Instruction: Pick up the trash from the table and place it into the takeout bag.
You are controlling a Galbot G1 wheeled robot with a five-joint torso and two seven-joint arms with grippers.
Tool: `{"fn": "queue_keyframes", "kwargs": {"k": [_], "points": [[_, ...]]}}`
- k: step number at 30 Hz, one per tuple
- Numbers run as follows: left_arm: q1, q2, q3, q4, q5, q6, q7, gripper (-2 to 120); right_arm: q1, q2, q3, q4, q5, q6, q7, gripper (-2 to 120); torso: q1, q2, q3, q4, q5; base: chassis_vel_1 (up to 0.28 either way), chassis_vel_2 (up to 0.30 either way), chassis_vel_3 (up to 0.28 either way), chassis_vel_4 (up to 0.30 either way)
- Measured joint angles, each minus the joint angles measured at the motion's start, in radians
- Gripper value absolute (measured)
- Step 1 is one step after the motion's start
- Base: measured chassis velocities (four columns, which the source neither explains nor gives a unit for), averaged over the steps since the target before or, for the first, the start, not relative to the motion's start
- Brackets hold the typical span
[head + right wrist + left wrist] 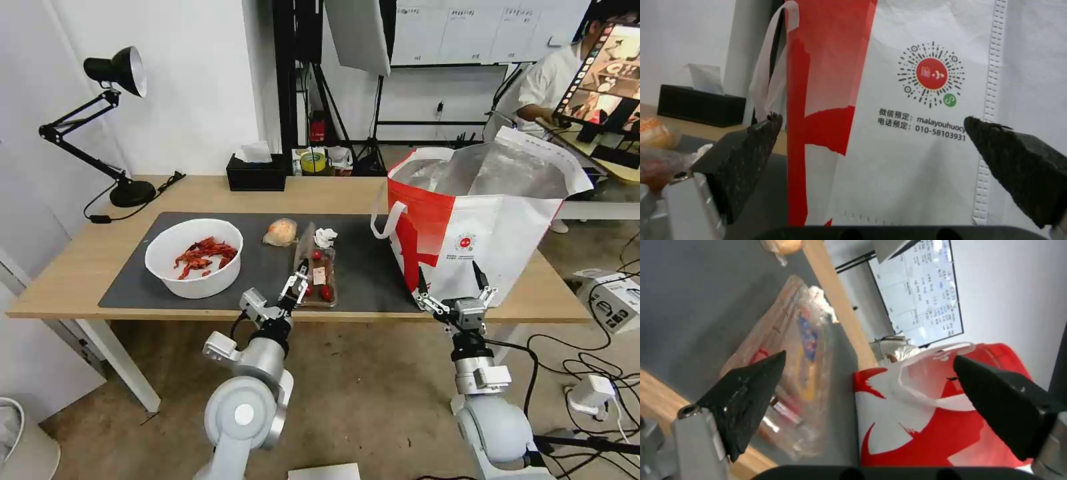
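A clear hinged plastic tray (317,270) holding red cherry tomatoes lies near the front edge of the dark grey mat (133,267) on the light-wood table (80,260), just ahead of the left end effector (298,277), whose black fingers are spread wide above its near end. Beyond it sit a crumpled white tissue (325,236) and a wrapped orange lump (281,232), with a white bowl (194,257) of red shells off to the left. The right end effector (451,285), also wide, hovers just before the white-and-red takeout bag (473,227).
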Motion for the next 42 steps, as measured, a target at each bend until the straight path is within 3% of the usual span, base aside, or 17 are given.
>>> {"fn": "queue_keyframes", "kwargs": {"k": [7, 11, 21, 31, 37, 42], "points": [[-0.004, 0.019, -0.007, 0.019, 0.062, 0.0, 0.029, 100, -0.001, 0.0, 0.0, 0.002, 0.0, 0.0, 0.0, 100, 0.0, 0.0, 0.0, 0.0, 0.0, 0.0, 0.0, 0.0, 0.0], [-0.01, 0.053, -0.01, 0.029, 0.122, 0.0, 0.09, 98, -0.001, 0.0, -0.003, 0.002, 0.0, -0.001, 0.0, 100, 0.0, 0.0, 0.0, 0.0, 0.0, 0.0, 0.0, 0.0, 0.0], [-0.023, 0.073, -0.004, 0.065, 0.278, -0.015, 0.223, 61, 0.003, 0.0, -0.01, -0.002, -0.006, -0.002, -0.001, 100, 0.0, 0.0, 0.0, 0.0001, -0.0001, 0.0, 0.0, 0.0, 0.0], [-0.063, 0.135, 0.003, 0.107, 0.392, -0.017, 0.278, 28, 0.008, 0.002, -0.019, -0.015, -0.01, -0.003, -0.002, 100, 0.0, 0.0, 0.0, -0.0001, -0.0001, 0.0, 0.0, 0.0, 0.0], [-0.073, 0.167, -0.001, 0.108, 0.462, -0.016, 0.306, 2, 0.022, 0.007, -0.036, -0.033, -0.021, -0.003, -0.002, 100, 0.0, 0.0, 0.0, 0.0, -0.0001, 0.0, 0.0, 0.0, 0.0], [-0.074, 0.188, -0.004, 0.111, 0.531, -0.014, 0.342, 0, 0.025, 0.008, -0.041, -0.039, -0.025, -0.003, -0.002, 100, 0.0, 0.0, 0.0, 0.0, -0.0001, 0.0, 0.0, 0.0, 0.0]]}}
